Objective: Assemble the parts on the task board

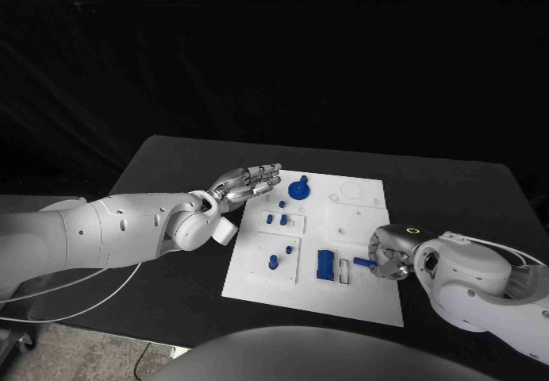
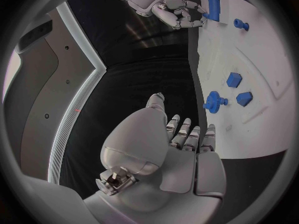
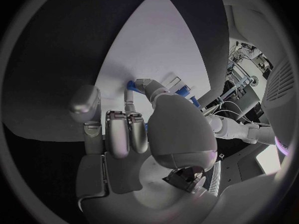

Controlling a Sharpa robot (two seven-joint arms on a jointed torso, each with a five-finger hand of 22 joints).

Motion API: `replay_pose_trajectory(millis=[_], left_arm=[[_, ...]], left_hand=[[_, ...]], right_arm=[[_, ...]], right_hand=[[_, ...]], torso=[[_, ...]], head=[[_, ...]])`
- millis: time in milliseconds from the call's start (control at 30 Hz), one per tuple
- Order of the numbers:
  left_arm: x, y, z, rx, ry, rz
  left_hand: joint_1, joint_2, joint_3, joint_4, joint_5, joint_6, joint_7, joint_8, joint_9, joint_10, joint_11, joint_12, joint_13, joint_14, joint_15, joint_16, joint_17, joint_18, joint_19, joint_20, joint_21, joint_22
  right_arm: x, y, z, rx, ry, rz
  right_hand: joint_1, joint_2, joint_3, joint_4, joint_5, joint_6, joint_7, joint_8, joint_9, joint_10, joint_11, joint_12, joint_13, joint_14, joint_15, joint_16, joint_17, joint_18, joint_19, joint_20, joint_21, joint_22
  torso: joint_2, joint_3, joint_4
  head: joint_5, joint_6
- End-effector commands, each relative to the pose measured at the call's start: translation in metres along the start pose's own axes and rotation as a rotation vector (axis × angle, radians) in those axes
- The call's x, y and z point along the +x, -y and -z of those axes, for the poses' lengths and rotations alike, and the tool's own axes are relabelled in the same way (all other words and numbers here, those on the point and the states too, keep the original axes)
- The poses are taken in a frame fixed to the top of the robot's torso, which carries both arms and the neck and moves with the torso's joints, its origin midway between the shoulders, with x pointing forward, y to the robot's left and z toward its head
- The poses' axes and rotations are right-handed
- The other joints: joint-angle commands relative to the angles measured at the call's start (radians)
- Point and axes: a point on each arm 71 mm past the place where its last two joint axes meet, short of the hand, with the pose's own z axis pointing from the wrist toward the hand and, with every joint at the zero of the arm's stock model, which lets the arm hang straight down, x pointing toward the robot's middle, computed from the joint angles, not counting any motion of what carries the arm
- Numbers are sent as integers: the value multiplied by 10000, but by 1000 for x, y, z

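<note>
Peg (image 1: 364, 261) is the piece that matters: a small blue part pinched in the right hand (image 1: 391, 258), near the task board's (image 1: 360, 305) right edge, its long axis lying roughly flat and pointing toward the board's middle. Just beyond its tip sit a narrow empty slot (image 1: 344, 271) and a blue block (image 1: 326, 264) standing in its recess, so the likely move is a short push inward from the right hand. The left hand (image 1: 245, 184) hovers flat, fingers spread and holding nothing, over the board's far left corner beside the blue gear (image 1: 298, 189), well apart from the peg.
</note>
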Motion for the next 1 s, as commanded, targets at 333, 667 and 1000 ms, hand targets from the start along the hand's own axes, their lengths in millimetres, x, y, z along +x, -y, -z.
replay_pose_trajectory(millis=[333,667,1000], left_arm=[[3,-1,-1,-43,-259,174],[3,-1,0,-88,-277,188],[3,-1,-1,-152,-323,209]], left_hand=[[122,10,63,20,39,47,120,60,18,22,53,23,10,24,104,73,14,112,57,78,74,68],[121,11,65,22,38,59,128,62,19,24,56,24,11,30,108,77,16,114,69,82,83,76],[121,11,67,23,38,69,134,64,20,27,59,34,12,37,113,81,18,115,74,86,85,77]], right_arm=[[6,5,5,237,-310,260],[3,-3,7,-115,204,513],[2,-9,5,-297,335,632]], right_hand=[[-619,-73,113,110,-2207,-141,-117,205,81,1069,-160,-2,2633,645,-139,-1,518,136,35,-87,15,1114],[-972,-360,-230,390,-3729,-951,9,-124,-202,1069,-121,-2,2633,636,-114,-30,467,144,26,-87,-57,1100],[-1289,-369,-434,775,-4018,-1026,48,-169,-405,1069,-86,-2,2633,641,-82,-22,481,146,21,-61,-98,1095]], torso=[[7,0,5],[1,-2,10],[5,-2,6]], head=[[-19,2],[-27,2],[-21,2]])
